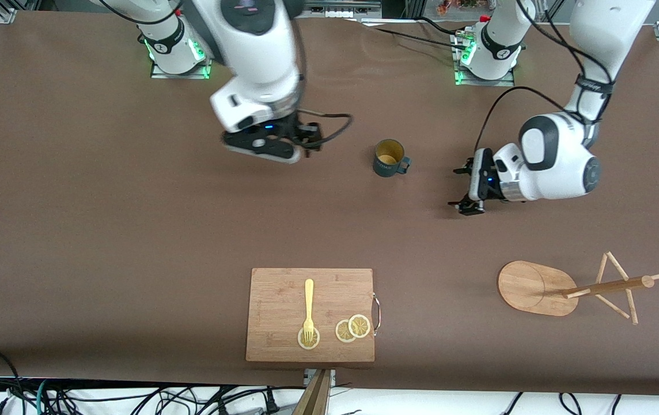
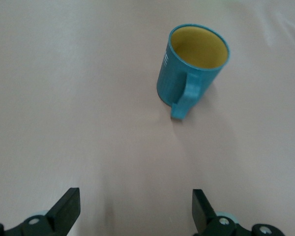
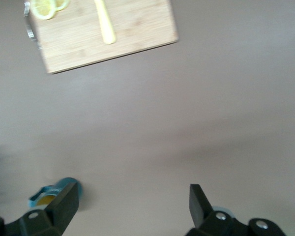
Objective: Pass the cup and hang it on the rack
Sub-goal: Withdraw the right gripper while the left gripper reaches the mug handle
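Observation:
The cup (image 1: pixel 389 158) is a dark teal mug with a yellow inside, standing upright on the brown table with nothing touching it. In the left wrist view the cup (image 2: pixel 191 73) lies ahead of the open left gripper (image 2: pixel 136 206), its handle turned toward the fingers. The left gripper (image 1: pixel 463 189) hovers low beside the cup, toward the left arm's end, with nothing between its fingers. The right gripper (image 1: pixel 306 138) hangs open and empty on the cup's other flank; its wrist view catches the cup (image 3: pixel 51 192) just past one fingertip (image 3: pixel 69 199). The wooden rack (image 1: pixel 537 287) stands nearer the front camera.
A wooden cutting board (image 1: pixel 310 314) with a yellow fork (image 1: pixel 308 308) and lemon slices (image 1: pixel 352 327) lies near the table's front edge, also seen as the cutting board (image 3: pixel 108 37). The rack's post and pegs (image 1: pixel 614 285) stick out toward the left arm's end.

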